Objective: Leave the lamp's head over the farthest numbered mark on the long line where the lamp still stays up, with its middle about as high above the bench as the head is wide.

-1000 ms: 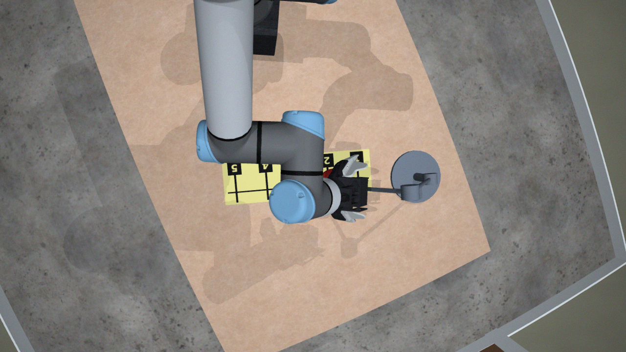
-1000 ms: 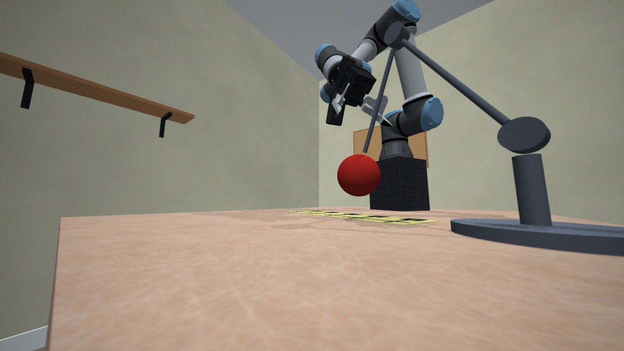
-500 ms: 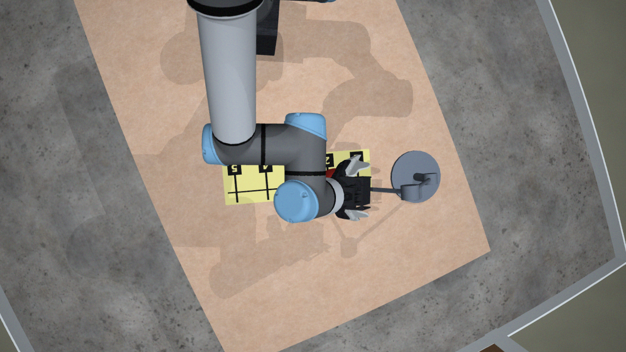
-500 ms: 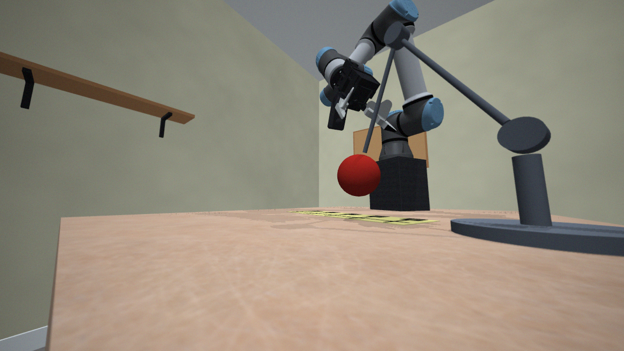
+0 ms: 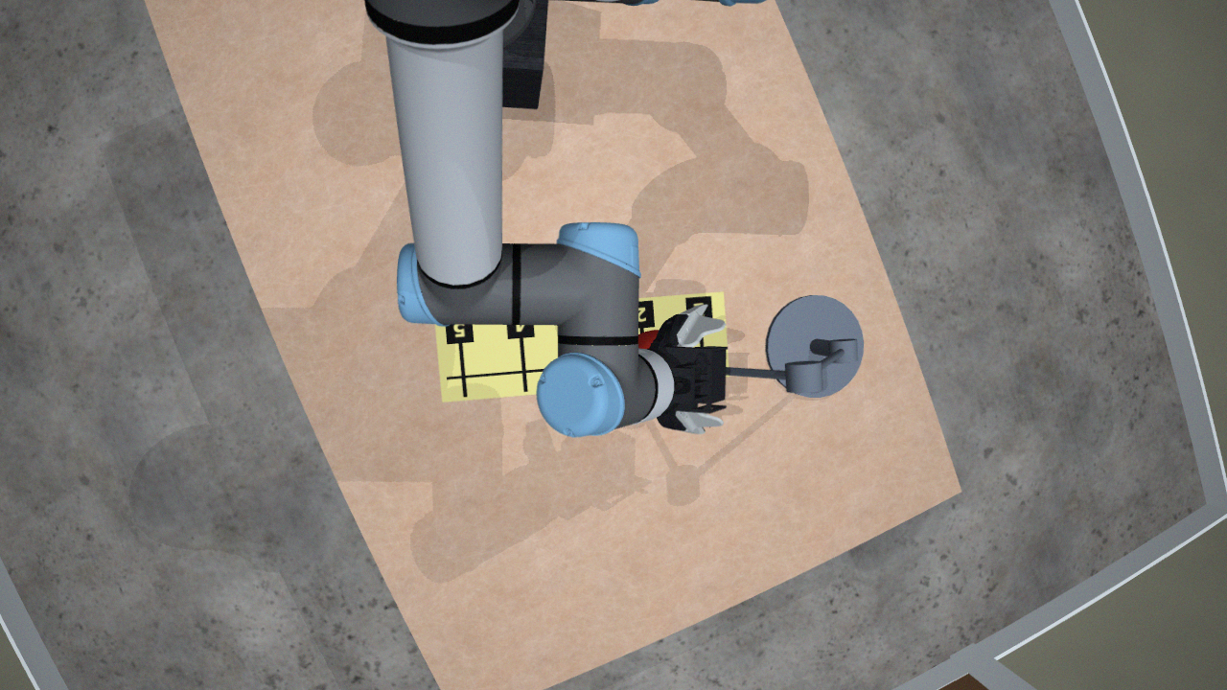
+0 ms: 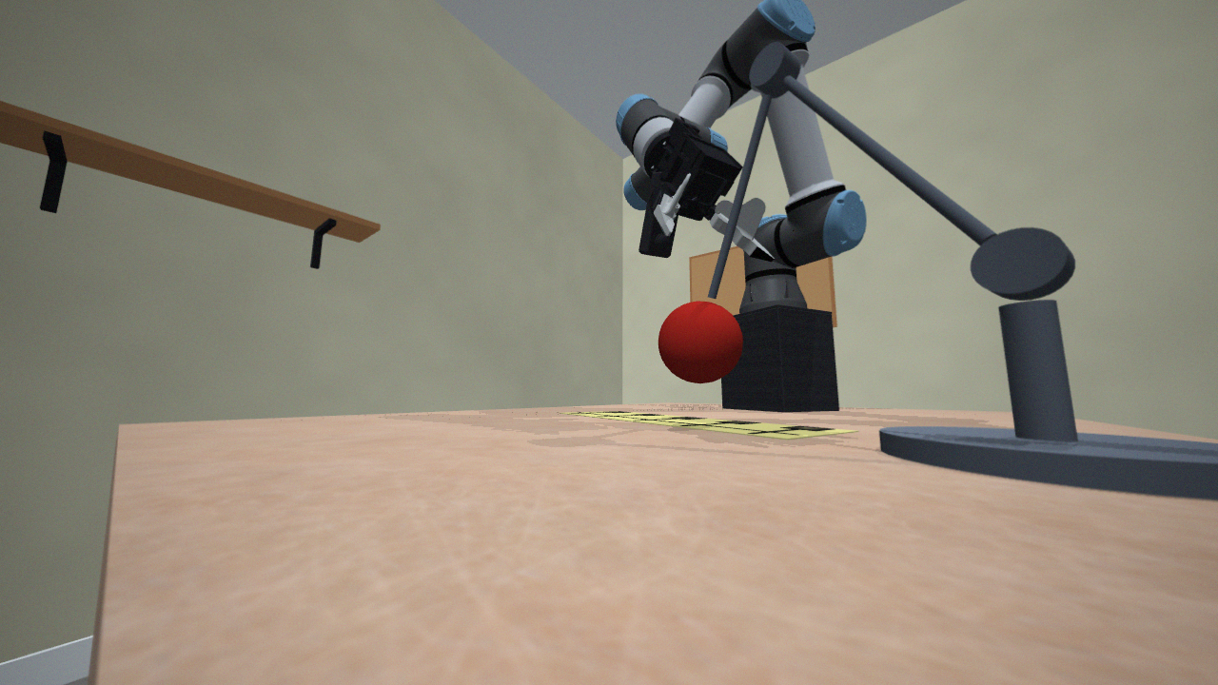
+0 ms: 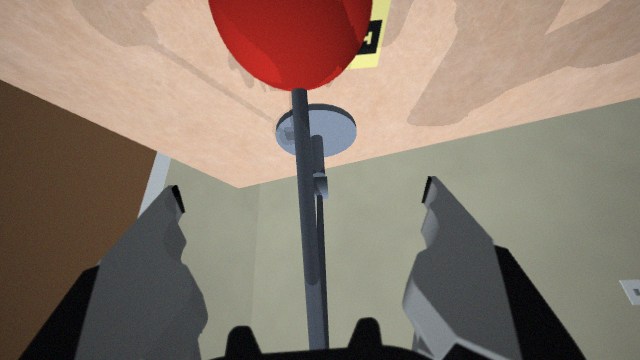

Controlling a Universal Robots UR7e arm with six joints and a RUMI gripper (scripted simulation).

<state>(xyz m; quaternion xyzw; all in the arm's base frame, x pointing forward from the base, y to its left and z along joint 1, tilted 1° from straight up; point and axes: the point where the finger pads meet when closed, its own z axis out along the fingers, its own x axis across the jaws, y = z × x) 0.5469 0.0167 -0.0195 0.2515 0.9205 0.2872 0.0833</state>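
claw: the claw (image 7: pixel 300 197) stood wide open with nothing between its fingers, the thin lower rod (image 7: pixel 306 200) of the lamp running straight up the gap, touching neither side.
why there: it looked lined up to close on that rod just above the head, a judgement from how squarely the rod sat in the gap.
head: the red head (image 6: pixel 699 341) hung off the rod's end, clear of the tabletop (image 6: pixel 477 545), with air showing under it in the exterior view.
where on the line: from the top view only a sliver of red (image 5: pixel 649 339) peeked out beside the wrist, near the mark 2 label (image 5: pixel 641 313); the exact mark under it could not be told.
strip: the yellow strip (image 5: pixel 489 364) lay flat on the tabletop, marks 5 (image 5: pixel 460 329) and 4 (image 5: pixel 520 329) in the open, well away from the head.
lamp stand: the round base (image 5: pixel 813 345) sat beyond the strip's low-numbered end, post (image 6: pixel 1034 366) upright, upper rod (image 6: pixel 885 162) slanting up to the elbow joint.
progress: reach looked short, the far marks untried, so i'd call it early.
room: pale green walls, a wooden wall shelf (image 6: pixel 186 174) on black brackets, speckled grey floor (image 5: pixel 172 343) around the tan tabletop.
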